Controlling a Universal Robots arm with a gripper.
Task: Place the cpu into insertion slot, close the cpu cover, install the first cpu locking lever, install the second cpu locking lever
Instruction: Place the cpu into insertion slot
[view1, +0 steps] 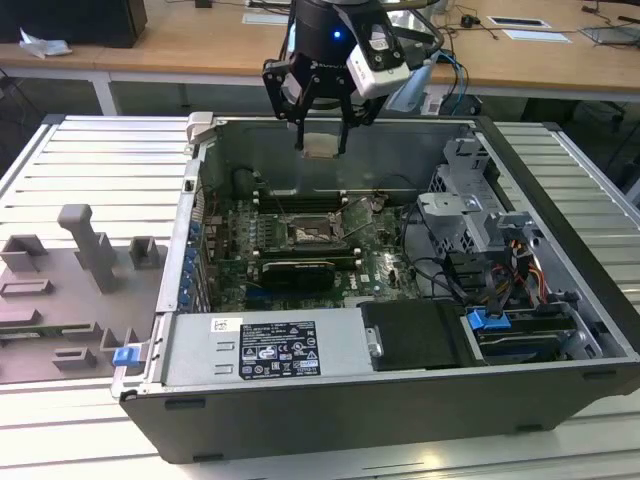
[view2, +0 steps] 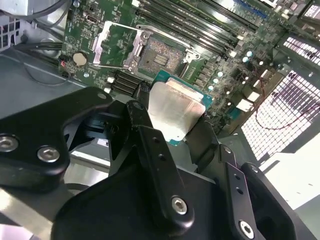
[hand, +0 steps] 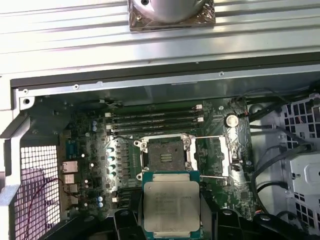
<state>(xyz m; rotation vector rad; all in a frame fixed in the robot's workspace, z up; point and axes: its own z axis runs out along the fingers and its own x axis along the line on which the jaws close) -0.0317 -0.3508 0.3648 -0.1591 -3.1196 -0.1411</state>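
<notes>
My gripper (view1: 320, 142) hangs above the back of the open computer case, shut on the cpu (view1: 320, 147), a flat square chip with a dull silver top. In both wrist views the cpu (view2: 175, 110) (hand: 171, 205) sits between the black fingers (view2: 142, 117), level and well above the board. The insertion slot (view1: 320, 235) (view2: 157, 52) (hand: 165, 155) lies below on the green motherboard, its dark centre bare. The cpu cover (view2: 112, 42) (hand: 220, 157) is swung open and lies beside the slot.
A long black card (view1: 295, 272) lies just in front of the slot, and memory slots (hand: 155, 120) run behind it. The case wall (view1: 205, 180), a power supply (view1: 270, 350), a drive cage (view1: 470, 200) and cables (view1: 480, 280) ring the board. Grey fixtures (view1: 90, 250) stand outside.
</notes>
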